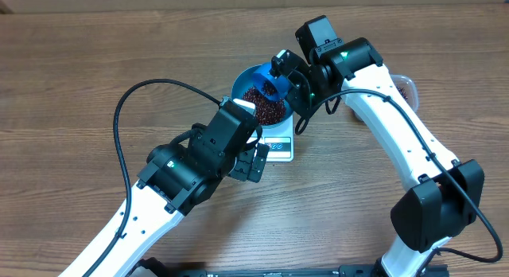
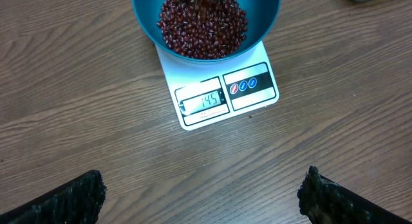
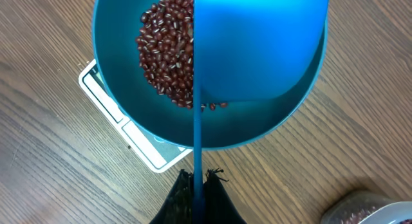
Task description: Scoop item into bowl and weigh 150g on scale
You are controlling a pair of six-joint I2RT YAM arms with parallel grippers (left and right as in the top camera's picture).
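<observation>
The wooden table (image 1: 79, 70) carries everything near its middle, within reach of both arms. The left arm stretches in from the near-left corner and stops short of the scale (image 2: 212, 121). The left gripper (image 2: 203, 201) is spread wide and holds nothing. Its wrist camera looks straight at the display, so it seems parked there to stay clear of the pouring while keeping the reading in view.

The right arm arches over from the right. The right gripper (image 3: 198, 195) is clamped on the thin handle of the scoop (image 3: 257, 44), which hangs over the bowl (image 3: 109, 69) with its mouth turned down into it, a pose suited to letting beans out a few at a time.

The bowl sits on the scale's platform and covers most of it, leaving the display and buttons exposed at the front edge. The clear tub (image 1: 406, 86) stands on the table beyond the right arm, close enough for refills.

The beans (image 2: 203, 24) lie heaped in the bowl, with a few at the scoop's lip. The display seems to read 145, so the task looks nearly finished. Only a small trickle more should be needed, and too much tilt risks overshooting.
</observation>
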